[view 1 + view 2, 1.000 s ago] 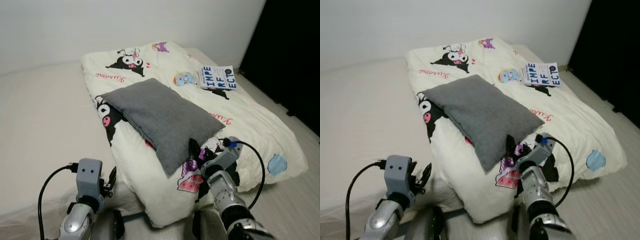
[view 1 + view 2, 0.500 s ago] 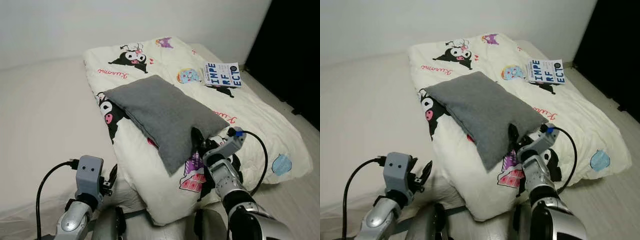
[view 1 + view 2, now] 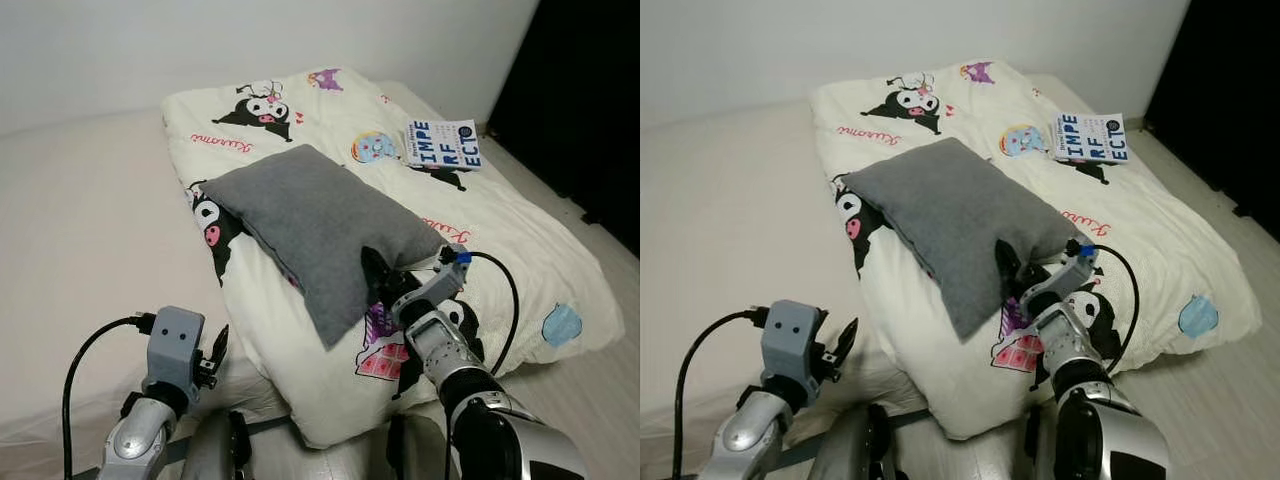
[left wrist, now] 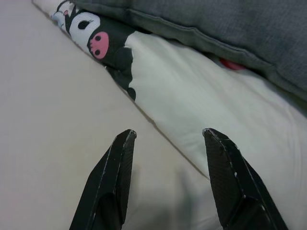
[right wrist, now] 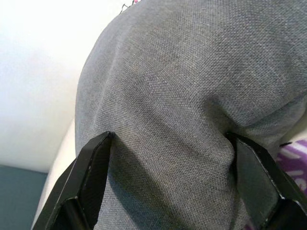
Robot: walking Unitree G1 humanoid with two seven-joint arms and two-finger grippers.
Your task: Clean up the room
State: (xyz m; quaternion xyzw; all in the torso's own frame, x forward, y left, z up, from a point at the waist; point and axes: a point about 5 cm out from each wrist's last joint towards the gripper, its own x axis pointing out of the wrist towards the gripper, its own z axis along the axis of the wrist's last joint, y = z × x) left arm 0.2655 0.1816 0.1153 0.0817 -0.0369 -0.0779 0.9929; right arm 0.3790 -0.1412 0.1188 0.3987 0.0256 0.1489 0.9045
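A grey pillow (image 3: 310, 225) lies slantwise on a cream quilt (image 3: 500, 230) printed with cartoon figures, spread over the bed. My right gripper (image 3: 375, 272) is at the middle of the pillow's near right edge. In the right wrist view it (image 5: 169, 138) is open, with the pillow's edge bulging between the two fingers and both pads touching the cloth. My left gripper (image 4: 168, 132) is open and holds nothing. It hangs low over the bare mattress (image 3: 90, 230), just short of the quilt's left edge (image 4: 192, 96).
A book with large blue letters (image 3: 441, 143) lies on the quilt's far right part. A white wall runs behind the bed. A dark opening (image 3: 585, 100) stands at the right, with pale floor (image 3: 600, 385) beside the bed's right edge.
My right gripper has pushed forward from the quilt's front onto the pillow's near right edge, which now sits between its fingers. The head camera has shifted a little. The left arm has barely moved.
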